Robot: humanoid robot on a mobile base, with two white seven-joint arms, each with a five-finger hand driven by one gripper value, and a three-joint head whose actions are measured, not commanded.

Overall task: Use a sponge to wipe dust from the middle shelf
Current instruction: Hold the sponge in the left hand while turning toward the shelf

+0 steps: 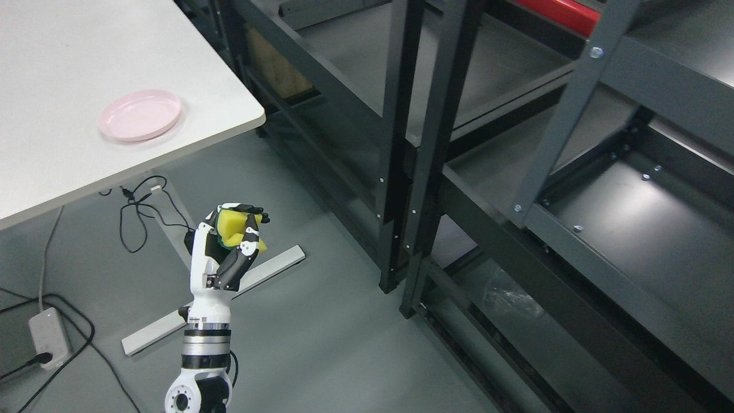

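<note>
1. Left hand [232, 238]: white and black, rising from the bottom edge left of the middle on an upright forearm. Its fingers [250, 232] are curling tightly around a sponge, with the thumb pressing in from the near side.
2. Sponge [236, 226]: yellow with a darker green layer showing at the lower edge, sitting in the left hand's grip above the floor, clear of every shelf and of the worktop.
3. Shelving rack [424, 143]: dark grey metal, standing to the right of the hand and well apart from it, its uprights running down to the floor.
4. Middle shelf [631, 218]: a dark grey tray-like board at the right, catching a pale glare from the lighting.
5. Worktop [69, 57]: white, occupying the upper left corner.
6. Pink plate [140, 115]: lying flat on the worktop near its front corner.
7. Floor [321, 344]: grey, carrying a long pale flat bar [172, 324] passing behind the forearm.
8. Black cables [140, 212]: looping on the floor beneath the worktop's edge.
9. White power strip [49, 337]: lying at the lower left with a cable plugged in.
</note>
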